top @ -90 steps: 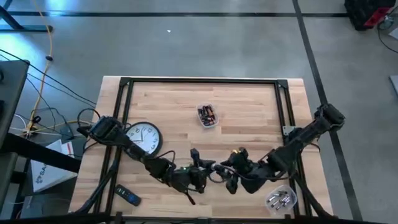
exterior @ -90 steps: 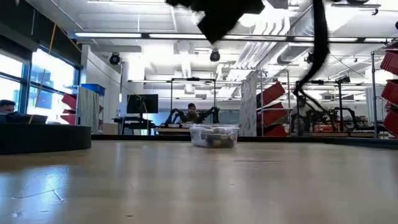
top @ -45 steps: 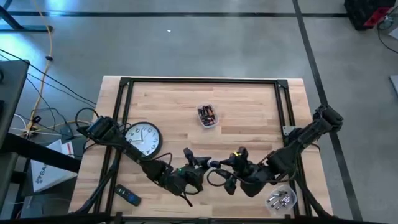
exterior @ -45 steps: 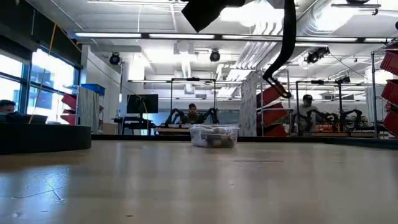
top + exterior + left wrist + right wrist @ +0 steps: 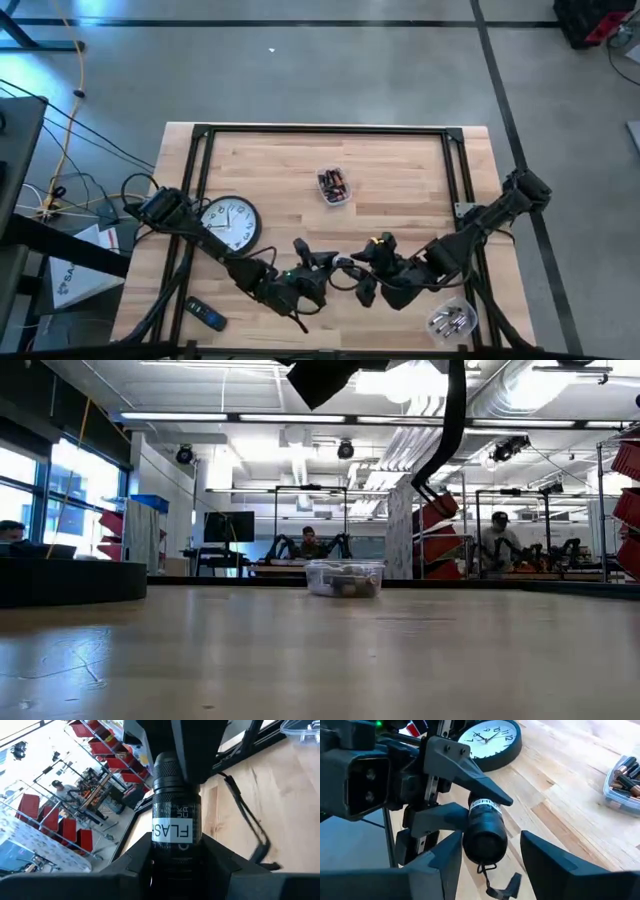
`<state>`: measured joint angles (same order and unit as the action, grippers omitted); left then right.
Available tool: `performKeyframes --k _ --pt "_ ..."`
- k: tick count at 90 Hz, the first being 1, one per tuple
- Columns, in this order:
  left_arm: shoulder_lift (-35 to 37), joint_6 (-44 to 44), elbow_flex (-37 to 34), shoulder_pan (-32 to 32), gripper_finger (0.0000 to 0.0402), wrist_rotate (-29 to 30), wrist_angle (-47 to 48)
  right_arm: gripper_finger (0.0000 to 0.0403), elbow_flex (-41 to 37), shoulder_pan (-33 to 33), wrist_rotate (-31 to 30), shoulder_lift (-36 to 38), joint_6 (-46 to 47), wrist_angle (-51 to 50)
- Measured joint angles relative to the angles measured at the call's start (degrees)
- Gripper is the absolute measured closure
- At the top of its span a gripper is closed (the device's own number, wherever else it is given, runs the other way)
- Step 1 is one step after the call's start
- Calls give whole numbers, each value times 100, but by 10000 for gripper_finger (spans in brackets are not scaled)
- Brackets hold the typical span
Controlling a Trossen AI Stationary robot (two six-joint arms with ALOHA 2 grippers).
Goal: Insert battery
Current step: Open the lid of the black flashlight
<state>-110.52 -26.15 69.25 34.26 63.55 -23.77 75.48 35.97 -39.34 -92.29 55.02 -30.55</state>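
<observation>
Right wrist view: left tool (image 5: 457,802) clamps flashlight (image 5: 485,827).

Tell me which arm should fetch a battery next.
Right. The left tool is shut on the flashlight, while the right tool is open with nothing in it, and the battery container lies within likely reach.

My left gripper (image 5: 322,266) is raised over the near half of the table, fingers (image 5: 465,772) clamped on a black cylindrical flashlight (image 5: 485,827). My right gripper (image 5: 368,272) faces it closely, fingers (image 5: 555,857) spread apart, empty.
</observation>
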Motion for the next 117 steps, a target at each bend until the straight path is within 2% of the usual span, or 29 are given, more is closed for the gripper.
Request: performKeyframes --k 32,60,85,117 --pt "0 2 0 0 303 -76 3 331 0 9 -8 0 -274 69" --pt "0 13 -4 -2 303 -417 64 329 -2 11 228 0 -759 -41" --pt "0 315 -7 -68 303 -1088 266 330 -2 17 544 0 -1296 -270" --pt "0 1362 -7 -433 303 -2607 588 331 -4 17 850 -9 -1934 -704"
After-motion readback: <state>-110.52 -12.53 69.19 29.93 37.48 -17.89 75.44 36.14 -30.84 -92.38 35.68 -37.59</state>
